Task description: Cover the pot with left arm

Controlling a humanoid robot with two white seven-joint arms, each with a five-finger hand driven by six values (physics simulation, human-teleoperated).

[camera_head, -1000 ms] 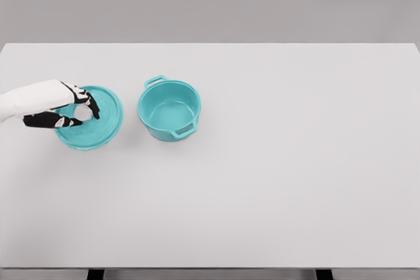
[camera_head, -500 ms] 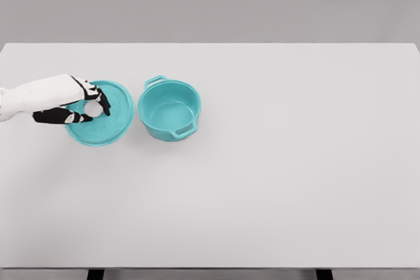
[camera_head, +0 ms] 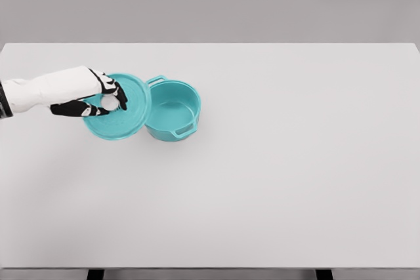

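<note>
A teal pot (camera_head: 173, 111) with two side handles stands uncovered on the white table (camera_head: 275, 162), left of the middle. My left hand (camera_head: 108, 101) reaches in from the left edge and is shut on the white knob of the round teal lid (camera_head: 128, 113). The lid hangs in the air, tilted a little. Its right rim overlaps the pot's left rim in the picture and hides that part of the pot. The right arm does not show.
The left hand has carried the lid up and to the right, from well left of the pot to where its rim now overlaps the pot's left side. The pot has stayed put.
</note>
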